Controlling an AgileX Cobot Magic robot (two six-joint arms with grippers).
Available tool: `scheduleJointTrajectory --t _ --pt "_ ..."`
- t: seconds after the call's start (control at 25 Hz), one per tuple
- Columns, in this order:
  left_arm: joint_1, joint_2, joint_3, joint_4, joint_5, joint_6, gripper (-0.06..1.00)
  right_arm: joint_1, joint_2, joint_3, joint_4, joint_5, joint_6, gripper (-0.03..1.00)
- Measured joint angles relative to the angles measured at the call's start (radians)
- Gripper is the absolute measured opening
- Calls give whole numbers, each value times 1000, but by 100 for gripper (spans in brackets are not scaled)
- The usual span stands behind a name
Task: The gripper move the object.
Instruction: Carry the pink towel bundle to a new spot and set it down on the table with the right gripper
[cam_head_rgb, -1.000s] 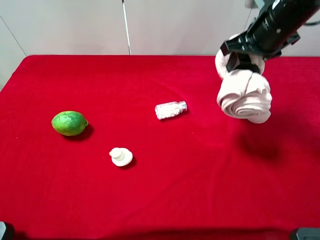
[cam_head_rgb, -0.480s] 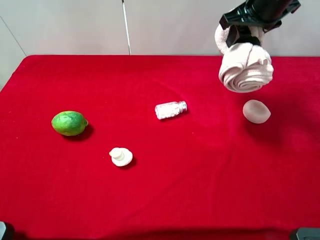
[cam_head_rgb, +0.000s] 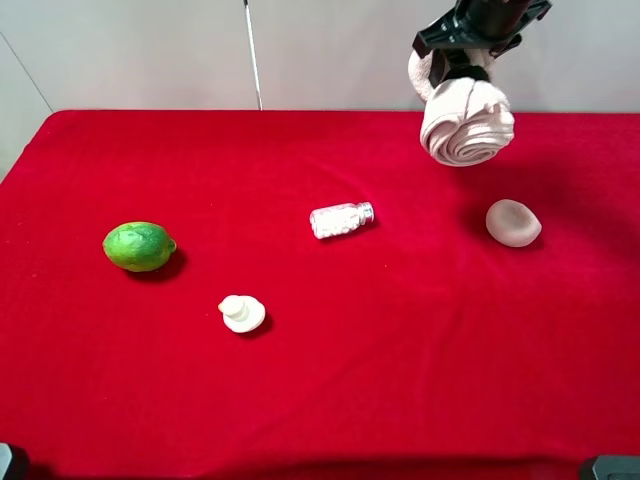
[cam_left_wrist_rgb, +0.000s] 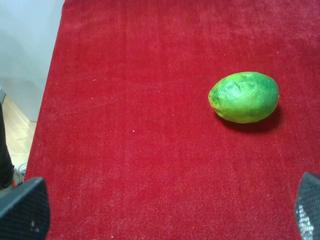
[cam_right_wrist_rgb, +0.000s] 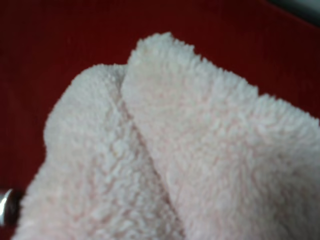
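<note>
The pale pink fluffy rolled towel (cam_head_rgb: 466, 122) hangs in the air at the back right, high above the red table. My right gripper (cam_head_rgb: 462, 68) is shut on the towel's middle, with its black arm coming from the top edge. The towel (cam_right_wrist_rgb: 165, 155) fills the right wrist view and hides the jaws there. My left gripper (cam_left_wrist_rgb: 160, 210) is open and empty: only its two fingertips (cam_left_wrist_rgb: 22, 210) show at the picture's corners, over bare red cloth near a green lime (cam_left_wrist_rgb: 244, 97).
A small smooth pink oval lump (cam_head_rgb: 513, 222) lies on the cloth below the towel. A clear pill bottle (cam_head_rgb: 341, 219) lies mid-table. A lime (cam_head_rgb: 139, 246) sits at the left, a small white knob (cam_head_rgb: 241, 313) in front. The table's left edge (cam_left_wrist_rgb: 47, 100) shows.
My right gripper has moved the towel back and slightly left. The pink oval lump, hidden behind the towel before, now shows on the cloth.
</note>
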Motion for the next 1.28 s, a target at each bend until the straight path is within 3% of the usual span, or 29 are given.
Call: scheduleJointTrajectory --t 0.52,1.28 --pt "0 0 0 0 0 0 97 0 176 -106 -6 2 -174 37" --pt "0 0 0 0 0 0 97 0 280 -106 -3 -69 -231 37"
